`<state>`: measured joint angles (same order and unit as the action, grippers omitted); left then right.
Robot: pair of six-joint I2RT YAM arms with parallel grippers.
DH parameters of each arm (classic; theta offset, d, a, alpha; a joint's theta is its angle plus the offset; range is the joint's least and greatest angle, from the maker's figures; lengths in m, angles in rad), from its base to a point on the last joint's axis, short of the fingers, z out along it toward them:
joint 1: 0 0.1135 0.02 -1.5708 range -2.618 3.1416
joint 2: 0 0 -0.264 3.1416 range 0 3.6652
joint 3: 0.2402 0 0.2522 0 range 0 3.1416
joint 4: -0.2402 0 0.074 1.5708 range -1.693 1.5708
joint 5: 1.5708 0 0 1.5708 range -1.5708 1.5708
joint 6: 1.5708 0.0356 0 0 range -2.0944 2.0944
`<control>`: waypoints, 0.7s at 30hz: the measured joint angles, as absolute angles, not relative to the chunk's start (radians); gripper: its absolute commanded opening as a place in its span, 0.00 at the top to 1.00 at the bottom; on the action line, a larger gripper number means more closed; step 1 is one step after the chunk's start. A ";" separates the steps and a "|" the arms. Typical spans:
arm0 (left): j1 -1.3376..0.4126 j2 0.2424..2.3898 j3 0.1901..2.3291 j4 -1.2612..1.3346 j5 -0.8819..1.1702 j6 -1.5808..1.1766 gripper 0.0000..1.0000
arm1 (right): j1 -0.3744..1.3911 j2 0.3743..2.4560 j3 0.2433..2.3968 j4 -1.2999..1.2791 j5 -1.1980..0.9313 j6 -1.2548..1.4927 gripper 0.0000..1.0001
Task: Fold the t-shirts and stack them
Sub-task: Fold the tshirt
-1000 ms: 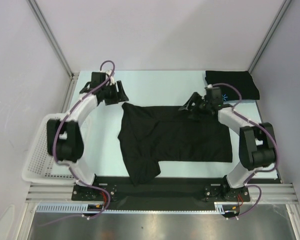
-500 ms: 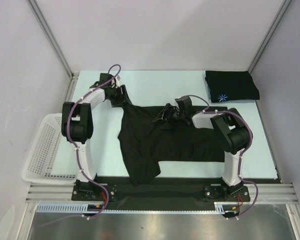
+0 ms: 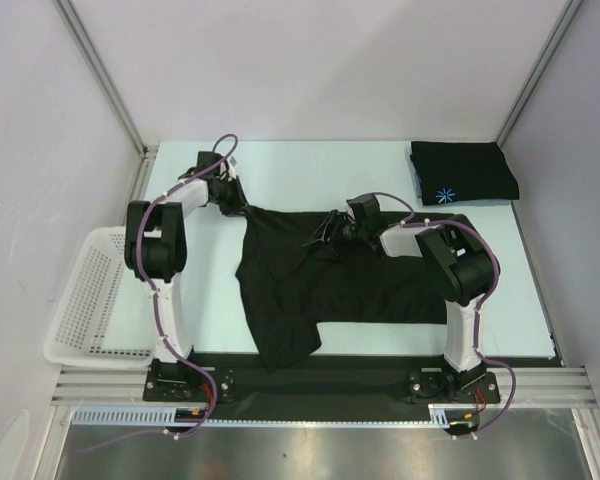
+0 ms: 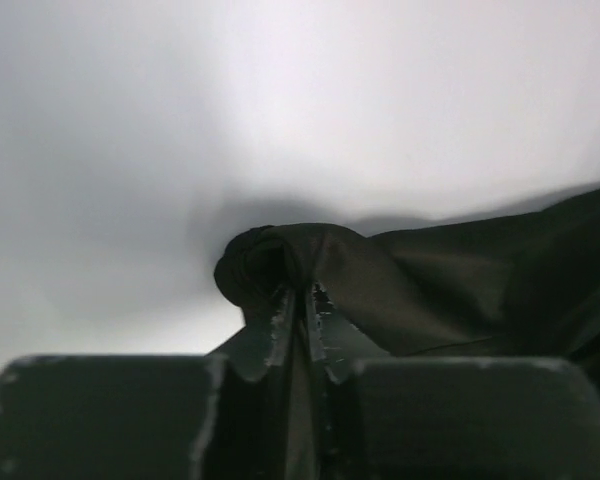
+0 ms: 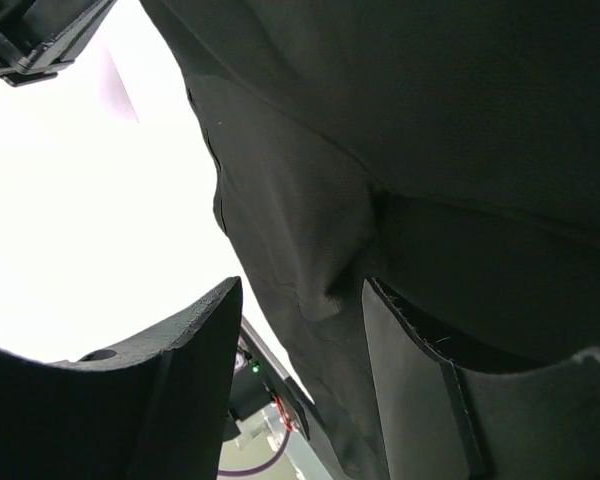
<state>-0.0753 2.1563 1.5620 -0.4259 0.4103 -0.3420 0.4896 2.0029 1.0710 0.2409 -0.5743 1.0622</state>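
Two t-shirts in the top view: folded t-shirt (image 3: 470,165), logo up, at upper right; spread t-shirt (image 3: 360,280) mid-frame, long axis left to right. Left gripper (image 3: 242,205) sits at its upper-left corner, jaws pinched almost together on a bunched knot of cloth. Right gripper (image 3: 325,232) is mid-way along the same upper edge, jaws apart, with a fold of cloth in the gap, not clamped. The shirt's body lies frame-down from both. Likely next: carry that edge downward, though the right needs its bite first.
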 measured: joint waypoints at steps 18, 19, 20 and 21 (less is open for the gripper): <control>-0.057 1.979 1.411 -0.438 0.309 -0.366 0.39 | 0.452 1.997 1.142 0.051 -0.545 0.910 0.39; -0.060 1.935 1.375 -0.438 0.295 -0.365 0.40 | 0.448 1.993 1.148 0.022 -0.537 0.885 0.39; -0.062 1.892 1.345 -0.450 0.288 -0.365 0.50 | 0.445 1.987 1.153 -0.010 -0.530 0.857 0.39; -0.068 1.833 1.308 -0.459 0.276 -0.367 0.52 | 0.442 1.982 1.155 -0.029 -0.527 0.839 0.39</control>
